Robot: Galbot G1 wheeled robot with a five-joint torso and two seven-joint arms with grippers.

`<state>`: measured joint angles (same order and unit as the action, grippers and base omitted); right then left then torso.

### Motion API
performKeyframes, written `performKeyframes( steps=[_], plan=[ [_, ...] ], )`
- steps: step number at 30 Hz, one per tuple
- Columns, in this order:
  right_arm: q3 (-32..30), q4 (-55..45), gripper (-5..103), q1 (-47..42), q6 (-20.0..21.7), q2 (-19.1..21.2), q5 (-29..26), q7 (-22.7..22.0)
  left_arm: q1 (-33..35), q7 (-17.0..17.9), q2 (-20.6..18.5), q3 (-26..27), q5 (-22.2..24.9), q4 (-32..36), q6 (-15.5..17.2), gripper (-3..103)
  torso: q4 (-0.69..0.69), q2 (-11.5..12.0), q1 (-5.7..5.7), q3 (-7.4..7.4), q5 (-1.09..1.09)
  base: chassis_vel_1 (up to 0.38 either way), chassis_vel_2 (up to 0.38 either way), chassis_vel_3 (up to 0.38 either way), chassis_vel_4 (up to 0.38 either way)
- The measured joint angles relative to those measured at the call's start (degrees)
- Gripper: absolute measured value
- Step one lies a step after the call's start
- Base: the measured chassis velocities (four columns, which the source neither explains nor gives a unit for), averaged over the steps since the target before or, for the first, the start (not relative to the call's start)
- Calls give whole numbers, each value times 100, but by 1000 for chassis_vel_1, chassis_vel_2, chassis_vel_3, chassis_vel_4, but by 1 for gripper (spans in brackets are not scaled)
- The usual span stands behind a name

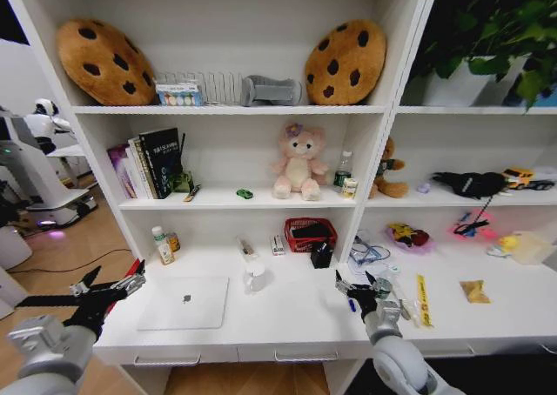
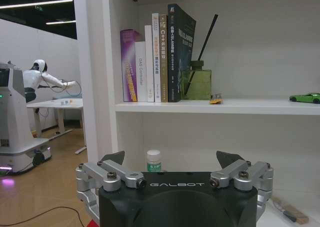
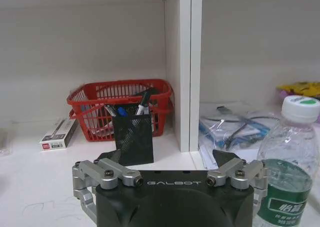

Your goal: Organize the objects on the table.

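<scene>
The silver laptop (image 1: 184, 301) lies closed on the white table (image 1: 287, 321), left of centre. My left gripper (image 1: 113, 280) hovers open just left of it, level with the desk's front edge; in its wrist view the left gripper (image 2: 171, 159) faces the shelving. My right gripper (image 1: 355, 281) is open above the desk's right part, and in its wrist view the right gripper (image 3: 167, 158) points at a black mesh holder (image 3: 132, 137) with black and blue markers. A tiny green toy car (image 1: 244, 193) sits on the shelf above. A blue marker (image 1: 351, 304) lies by the right gripper.
A red wire basket (image 1: 310, 234) stands at the back behind the pen holder (image 1: 320, 254). A water bottle (image 3: 287, 172) is close beside the right gripper. A white mug (image 1: 254, 275) stands mid-desk. Small bottles (image 1: 162, 245) are at the back left. Books (image 2: 152, 57) stand at the left end of the shelf.
</scene>
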<state>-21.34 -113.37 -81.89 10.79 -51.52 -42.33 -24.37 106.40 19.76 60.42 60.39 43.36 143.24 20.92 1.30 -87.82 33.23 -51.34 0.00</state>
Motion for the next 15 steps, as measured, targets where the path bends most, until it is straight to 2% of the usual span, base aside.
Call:
performKeyframes(
  steps=[4,5,7,8,15],
  plan=[
    [7,268,99,205,271,39,-332,221,0,0,0,0,0,0,0,100,-1,0,0,0,0,0,0,0,0],
    [17,463,98,322,421,70,-412,421,0,0,0,0,0,0,0,100,-1,1,0,0,0,0,0,0,0],
    [21,523,98,360,473,82,-437,484,0,0,0,0,0,0,0,100,-1,1,0,0,0,0,0,0,0],
    [54,739,99,496,626,105,-516,641,0,0,0,0,0,0,0,100,-1,1,0,0,0,0,0,0,0],
    [228,1267,100,899,776,70,-554,684,0,0,0,0,0,0,0,100,-1,1,0,-1,1,0,0,0,0]
  ],
)
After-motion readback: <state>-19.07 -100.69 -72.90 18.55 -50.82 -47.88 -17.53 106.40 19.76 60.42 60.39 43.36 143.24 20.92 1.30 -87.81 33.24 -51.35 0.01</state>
